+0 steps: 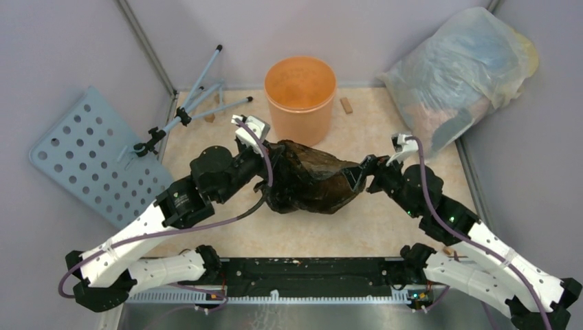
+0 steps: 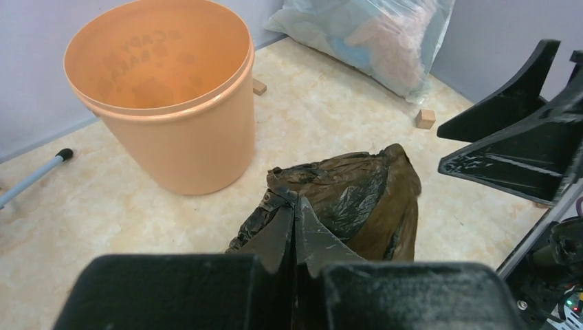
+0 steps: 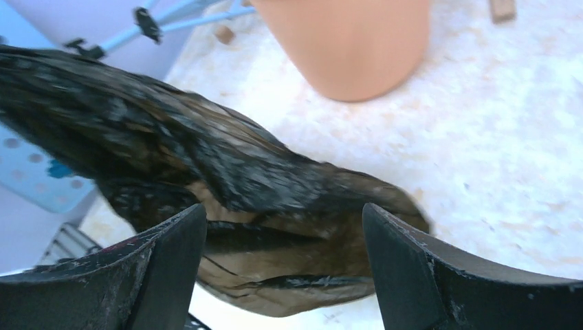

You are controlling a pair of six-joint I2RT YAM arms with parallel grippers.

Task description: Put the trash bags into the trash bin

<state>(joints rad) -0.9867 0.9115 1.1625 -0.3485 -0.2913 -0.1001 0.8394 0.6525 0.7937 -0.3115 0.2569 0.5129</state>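
Bag hangs in the air just in front of the bin, left hand pinching one end. Right hand is wide open around the other end; I'd bite deep into the folds before lifting it any higher.

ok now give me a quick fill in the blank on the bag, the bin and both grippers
1. The left gripper is ___ on the black trash bag.
2. The right gripper has its jaws ___, with one finger on either side of the bag's end.
3. The trash bin stands upright and is ___ in colour.

Missing words: shut; open; orange
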